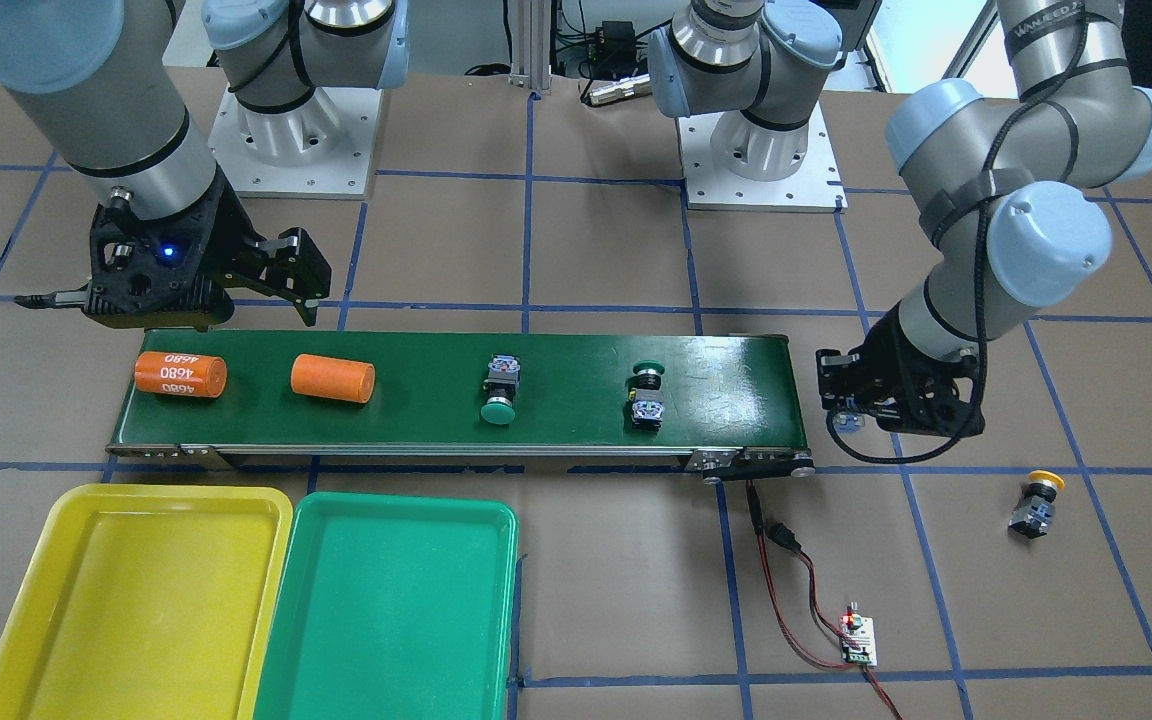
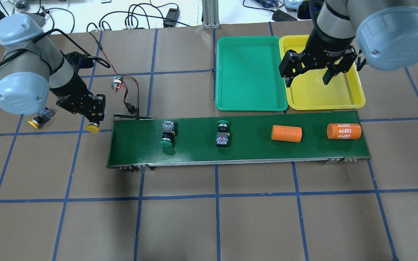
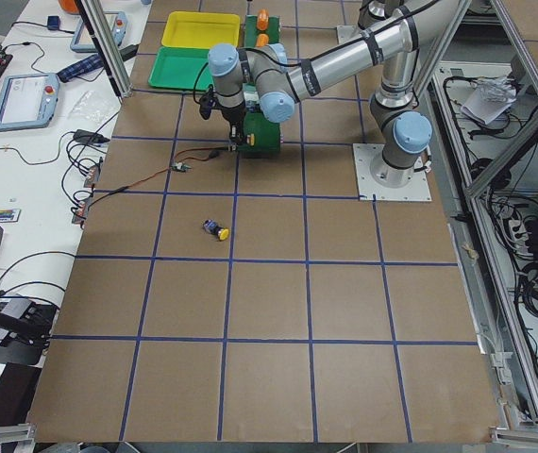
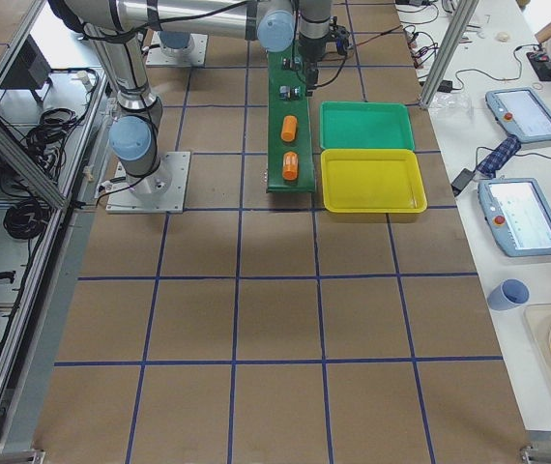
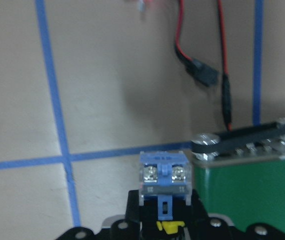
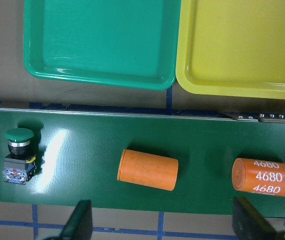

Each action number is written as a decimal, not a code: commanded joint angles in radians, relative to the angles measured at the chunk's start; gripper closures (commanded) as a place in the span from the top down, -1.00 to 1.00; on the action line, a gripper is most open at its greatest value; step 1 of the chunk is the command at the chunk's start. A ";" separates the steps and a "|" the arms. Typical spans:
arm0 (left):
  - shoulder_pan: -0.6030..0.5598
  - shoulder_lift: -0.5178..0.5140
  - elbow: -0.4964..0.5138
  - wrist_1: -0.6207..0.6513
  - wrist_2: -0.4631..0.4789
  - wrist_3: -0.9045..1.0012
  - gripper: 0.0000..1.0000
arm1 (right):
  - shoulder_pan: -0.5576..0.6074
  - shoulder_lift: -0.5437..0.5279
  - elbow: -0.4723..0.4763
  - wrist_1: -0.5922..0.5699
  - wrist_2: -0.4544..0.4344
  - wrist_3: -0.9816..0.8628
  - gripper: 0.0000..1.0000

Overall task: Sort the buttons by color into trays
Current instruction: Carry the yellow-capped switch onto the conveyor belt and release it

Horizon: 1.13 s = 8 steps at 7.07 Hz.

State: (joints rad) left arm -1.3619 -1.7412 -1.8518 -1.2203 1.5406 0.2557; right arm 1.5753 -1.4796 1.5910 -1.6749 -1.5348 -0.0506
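Note:
My left gripper (image 2: 93,117) is shut on a yellow-capped button (image 2: 93,127), held just off the belt's left end; in the left wrist view its blue-and-clear body (image 5: 163,186) sits between the fingers. A second yellow button (image 2: 40,119) lies on the table farther left. Two green-capped buttons (image 2: 167,135) (image 2: 222,133) lie on the belt. The green tray (image 2: 249,72) and the yellow tray (image 2: 354,92) sit side by side beyond the belt, both bare. My right gripper (image 2: 307,78) hangs open above the belt, by the plain orange cylinder, holding nothing.
The dark-green conveyor belt (image 2: 252,150) also carries two orange cylinders (image 2: 286,133) (image 2: 344,131), one marked 4680. A small controller board (image 2: 117,82) with red and black wires lies behind the belt's left end.

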 commanded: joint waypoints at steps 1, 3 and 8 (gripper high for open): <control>-0.075 0.038 -0.052 0.022 0.001 -0.039 -1.00 | -0.001 0.024 0.000 0.007 -0.011 -0.002 1.00; -0.108 -0.003 -0.087 0.154 0.003 -0.042 -1.00 | -0.001 0.056 -0.009 0.004 -0.011 -0.003 1.00; -0.106 0.035 -0.110 0.148 0.006 -0.027 1.00 | -0.003 0.062 0.029 0.012 -0.011 0.008 1.00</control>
State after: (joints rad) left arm -1.4674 -1.7273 -1.9617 -1.0634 1.5492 0.2310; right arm 1.5707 -1.4225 1.6002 -1.6618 -1.5409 -0.0417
